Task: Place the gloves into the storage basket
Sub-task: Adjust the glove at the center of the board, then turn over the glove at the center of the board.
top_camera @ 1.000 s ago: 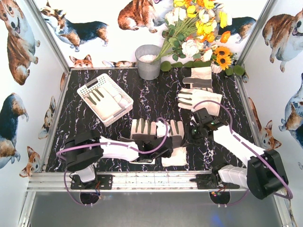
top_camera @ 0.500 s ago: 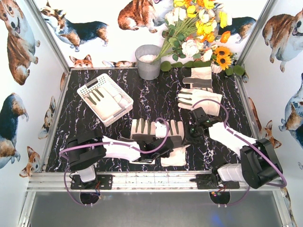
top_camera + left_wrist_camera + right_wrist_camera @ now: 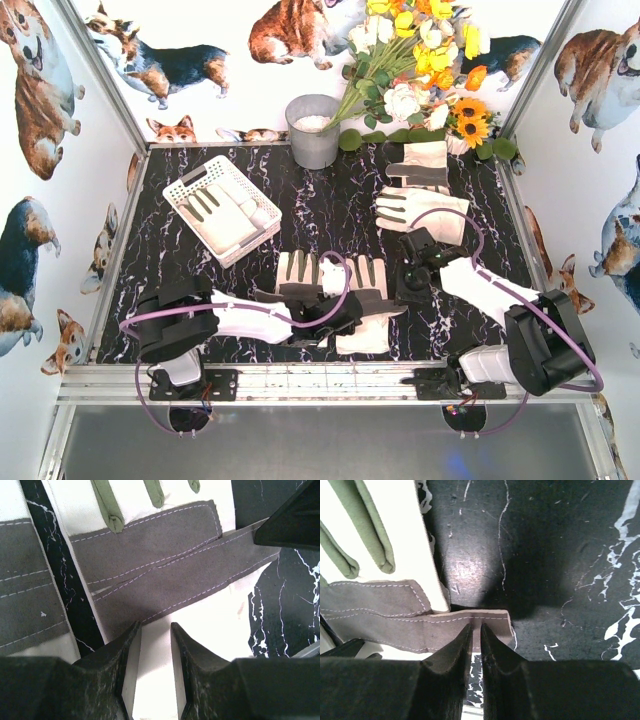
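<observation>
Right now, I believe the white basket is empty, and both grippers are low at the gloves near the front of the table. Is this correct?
Not fully. The basket is not empty: the top view shows at least one glove lying in it. The rest stands: the left gripper and right gripper are both low at the gloves near the front of the table.

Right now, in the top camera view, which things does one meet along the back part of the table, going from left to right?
storage basket → grey metal bucket → two gloves lying at the far right
</observation>
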